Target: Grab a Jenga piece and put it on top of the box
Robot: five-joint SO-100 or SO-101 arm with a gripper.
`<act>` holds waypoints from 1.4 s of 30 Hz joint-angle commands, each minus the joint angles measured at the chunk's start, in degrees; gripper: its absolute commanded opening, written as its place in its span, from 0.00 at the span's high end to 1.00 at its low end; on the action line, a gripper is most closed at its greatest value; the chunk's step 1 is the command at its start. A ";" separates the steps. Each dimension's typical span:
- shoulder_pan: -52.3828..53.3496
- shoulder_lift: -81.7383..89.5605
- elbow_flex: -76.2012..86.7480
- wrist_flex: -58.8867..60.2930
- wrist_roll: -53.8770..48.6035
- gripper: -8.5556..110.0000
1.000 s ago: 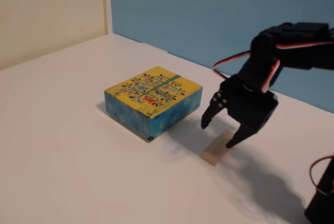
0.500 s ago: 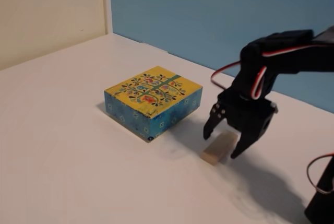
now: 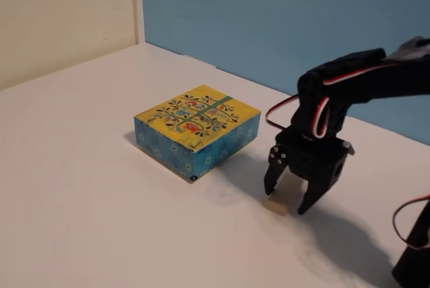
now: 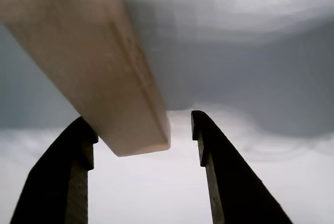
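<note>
Your Jenga piece point(image 3: 277, 203) lies flat on the white bench point(image 3: 87, 194), and it sits between the two fingers of your jaws point(image 3: 287, 201), which stand spread, one on each side of the block. In the fixed view most of the block shows below the black gripper body; the rest is hidden behind it. In the wrist view the block point(image 4: 88, 62) runs as a pale wooden bar from the upper left down to the gap between the fingers point(image 4: 62, 182). Its end lies close against the left finger, while a clear strip of bench shows between it and the right finger. You cannot tell from either view whether the left finger actually touches the wood.

The box point(image 3: 197, 131) rests on the bench to the left of the jaws in the fixed view, apart from them, with a band of bare bench and shadow between. Its yellow top with the floral tree pattern faces up and carries nothing; its blue patterned sides face the camera.

Behind the jaws, red, white and black wires point(image 3: 282, 103) loop off the arm. A blue wall point(image 3: 282, 19) and a cream wall point(image 3: 60, 13) stand behind the bench.
</note>
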 commanded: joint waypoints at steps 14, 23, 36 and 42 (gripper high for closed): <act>-0.79 -0.62 -2.11 -2.46 -0.53 0.78; -0.18 -0.62 -2.11 -3.25 -1.49 0.88; -0.44 10.99 -4.57 4.22 -2.46 0.93; -2.90 14.15 -12.74 13.45 -0.79 0.93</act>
